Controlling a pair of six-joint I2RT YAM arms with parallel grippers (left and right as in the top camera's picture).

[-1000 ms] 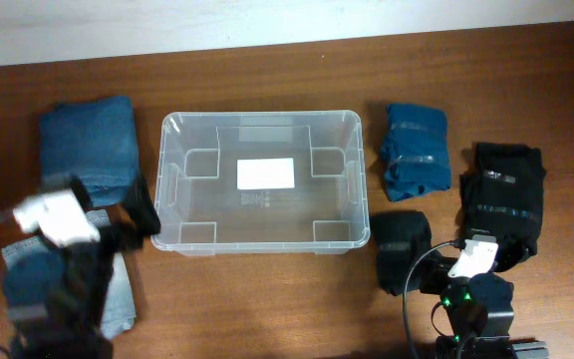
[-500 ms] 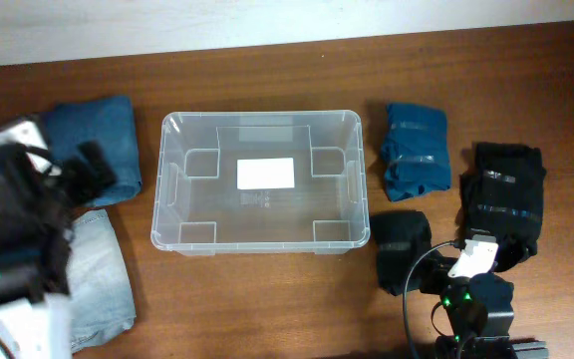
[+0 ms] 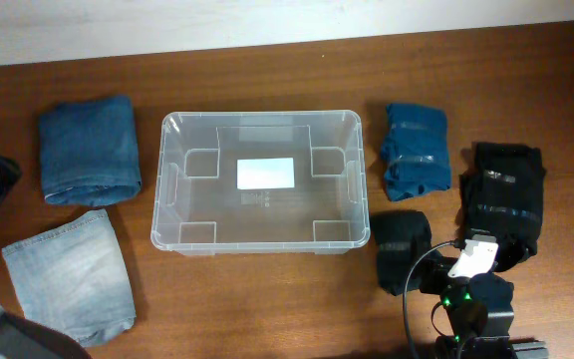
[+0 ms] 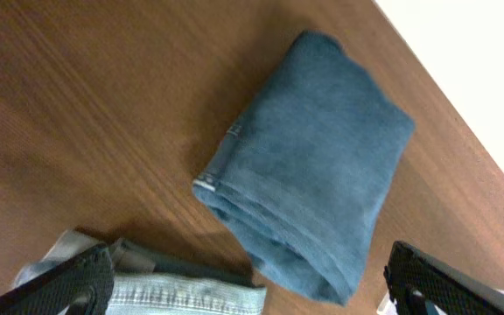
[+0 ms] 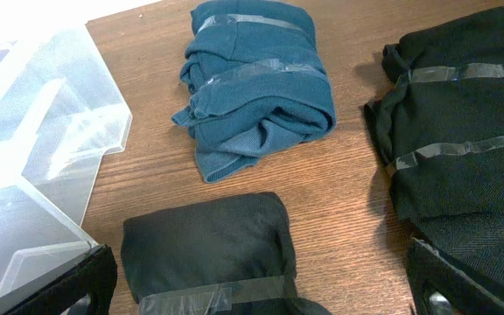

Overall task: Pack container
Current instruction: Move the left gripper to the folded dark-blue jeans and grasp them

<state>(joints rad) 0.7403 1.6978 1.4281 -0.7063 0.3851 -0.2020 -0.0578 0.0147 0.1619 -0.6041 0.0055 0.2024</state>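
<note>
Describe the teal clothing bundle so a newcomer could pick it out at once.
Find the clear container in the middle and look just beyond its right wall. The teal bundle lies there, folded and strapped with clear tape. The small black bundle and large black bundle nearby are taped too; only this one is blue-green.

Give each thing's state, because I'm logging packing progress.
container: upright, lidless, empty
dark blue jeans: folded, outside container
light jeans: folded, outside container
teal garment: rolled, taped
large black garment: folded, taped
small black garment: rolled, taped
left gripper: open
right gripper: open
</note>
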